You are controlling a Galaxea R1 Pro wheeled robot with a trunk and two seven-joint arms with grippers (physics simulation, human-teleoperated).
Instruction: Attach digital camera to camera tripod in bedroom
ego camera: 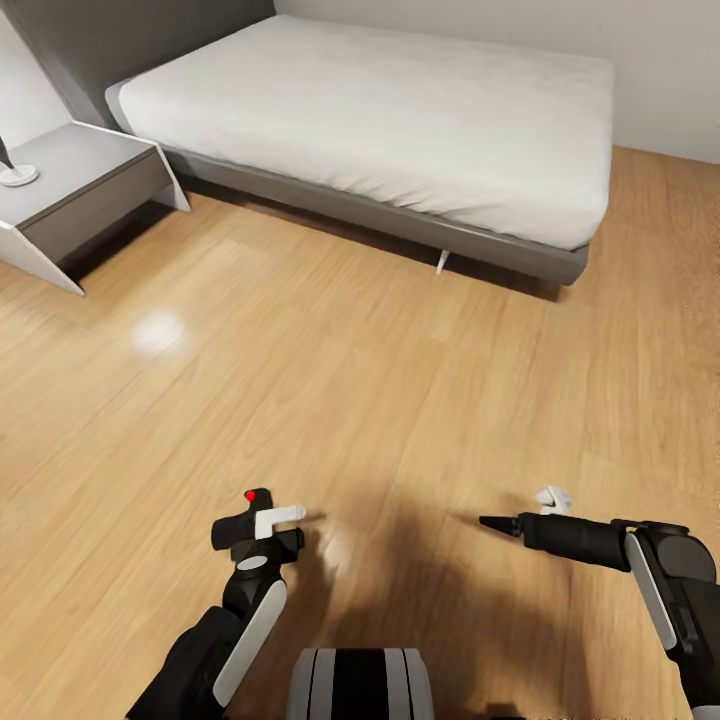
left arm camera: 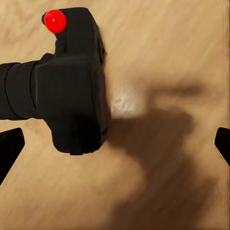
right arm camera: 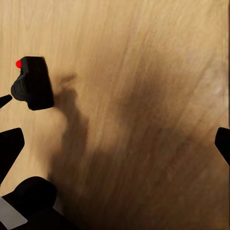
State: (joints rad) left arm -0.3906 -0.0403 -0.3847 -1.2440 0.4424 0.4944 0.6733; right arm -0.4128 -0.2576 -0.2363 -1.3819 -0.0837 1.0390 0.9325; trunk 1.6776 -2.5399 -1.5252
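Left wrist view: the digital camera [left arm camera: 72, 81] sits right in front of the lens, black body, red dot at one corner, lens barrel off to one side. The dark tips of the left hand stand wide at both edges of this view, apart from the body. In the head view the camera [ego camera: 243, 520] lies on the floor beneath the left hand [ego camera: 262, 532], near and left of centre. It is not held there; the left fingers are wide open above it.

Right hand [ego camera: 548, 508]: near right, reaching leftward, a white part at its tip; whether released or clenched I cannot tell from the head view. In the right wrist view its dark tips sit far apart with nothing between them, so I read it as released.

The camera tripod is not among what these views take in. Step in hand, as I judge it: lower the open left hand to the camera and grasp it. Doing it well means getting the left fingers either side of the camera body before closing.

Surface: light wood floor [ego camera: 400, 380], glossy spot at left, arm shadows near. Far side: grey bed [ego camera: 400, 110] with white mattress; far left, a grey nightstand [ego camera: 80, 180] with a white lamp base [ego camera: 17, 175].
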